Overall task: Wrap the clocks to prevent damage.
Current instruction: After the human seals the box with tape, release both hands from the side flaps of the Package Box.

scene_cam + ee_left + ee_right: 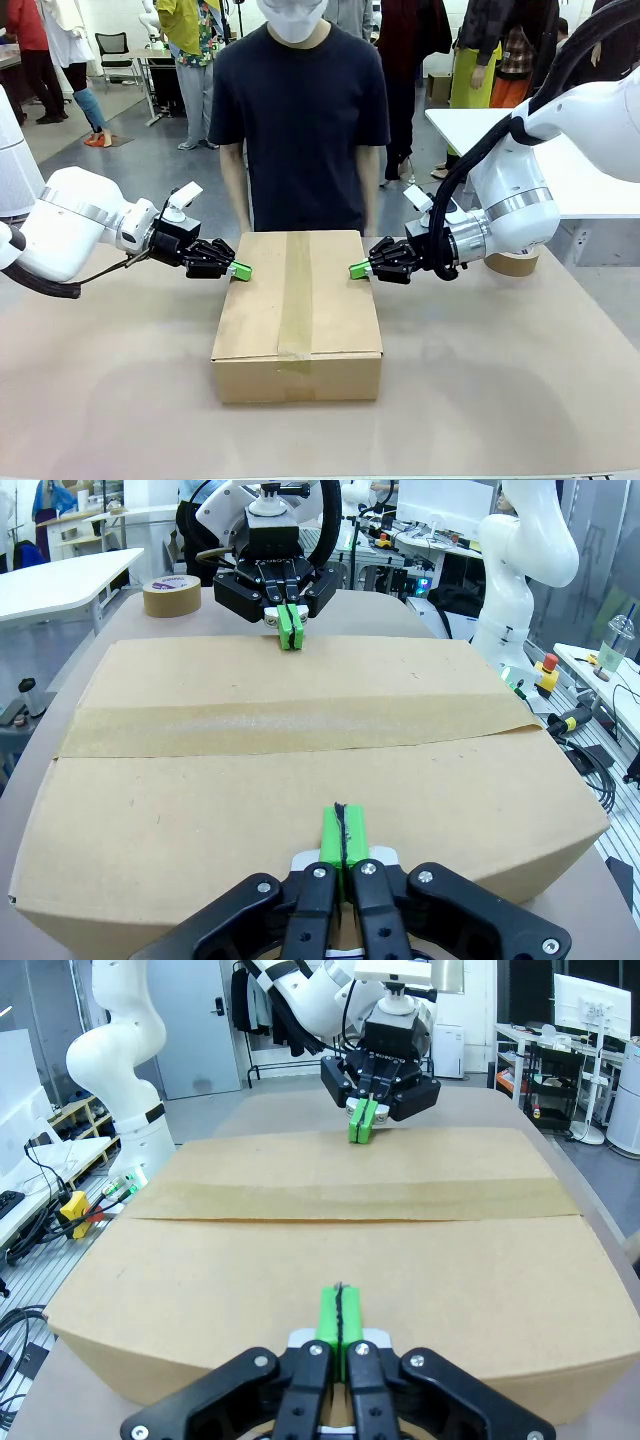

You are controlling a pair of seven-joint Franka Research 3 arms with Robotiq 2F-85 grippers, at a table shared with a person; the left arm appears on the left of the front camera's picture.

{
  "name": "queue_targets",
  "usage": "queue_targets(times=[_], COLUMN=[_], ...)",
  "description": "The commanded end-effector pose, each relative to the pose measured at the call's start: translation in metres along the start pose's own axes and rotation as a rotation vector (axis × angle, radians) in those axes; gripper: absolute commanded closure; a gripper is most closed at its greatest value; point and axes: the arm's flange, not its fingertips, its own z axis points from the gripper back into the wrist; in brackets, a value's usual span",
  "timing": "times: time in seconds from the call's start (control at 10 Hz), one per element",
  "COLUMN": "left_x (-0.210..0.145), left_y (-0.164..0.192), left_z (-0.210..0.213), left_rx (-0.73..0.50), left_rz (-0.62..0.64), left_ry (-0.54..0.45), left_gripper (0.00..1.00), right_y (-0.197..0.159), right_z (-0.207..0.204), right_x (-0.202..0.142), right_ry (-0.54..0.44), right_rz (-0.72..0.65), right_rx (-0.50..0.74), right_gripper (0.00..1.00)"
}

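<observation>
No clocks are in view. A closed cardboard box (297, 300), sealed along its top with a strip of brown tape (296, 290), stands in the middle of the table. My left gripper (240, 270) is shut, with its green tips at the box's upper left edge. My right gripper (358, 269) is also shut, and its tips are at the upper right edge. Neither holds anything. In the left wrist view my own shut tips (343, 835) lie over the near edge of the box (300, 780). The right wrist view shows the same for the right gripper (340, 1315) and the box (350, 1250).
A roll of brown tape (512, 264) lies on the table behind my right arm and appears again as the tape roll (170, 595) in the left wrist view. A person (300, 120) stands at the far edge, close behind the box. Bare tabletop (480, 400) spreads in front and to both sides.
</observation>
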Motion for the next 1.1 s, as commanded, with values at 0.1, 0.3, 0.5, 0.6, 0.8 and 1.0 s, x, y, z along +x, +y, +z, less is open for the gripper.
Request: queue_targets(times=[0.1, 0.3, 0.5, 0.6, 0.8, 1.0], left_x=[0.012, 0.06, 0.099, 0.118, 0.151, 0.174], left_y=[-0.008, -0.037, -0.064, -0.081, -0.112, -0.144], left_z=[0.009, 0.043, 0.08, 0.097, 0.133, 0.15], left_rx=[-0.009, -0.001, 0.017, 0.033, 0.099, 0.173], left_rz=[-0.005, -0.021, 0.002, 0.008, 0.046, 0.04], left_ry=[0.056, 0.159, 0.267, 0.333, 0.398, 0.44], left_gripper=[1.0, 1.0, 1.0, 1.0, 1.0, 1.0], right_y=[0.011, 0.051, 0.09, 0.109, 0.146, 0.175], right_z=[0.006, 0.029, 0.058, 0.074, 0.105, 0.122], right_x=[0.017, 0.078, 0.126, 0.148, 0.189, 0.219], right_ry=[0.017, 0.099, 0.241, 0.272, 0.347, 0.382], right_rz=[0.008, 0.007, -0.062, -0.069, -0.087, -0.072], right_rx=[0.023, 0.039, 0.002, -0.049, -0.185, -0.283], right_gripper=[0.99, 0.99, 0.99, 0.99, 0.99, 0.99])
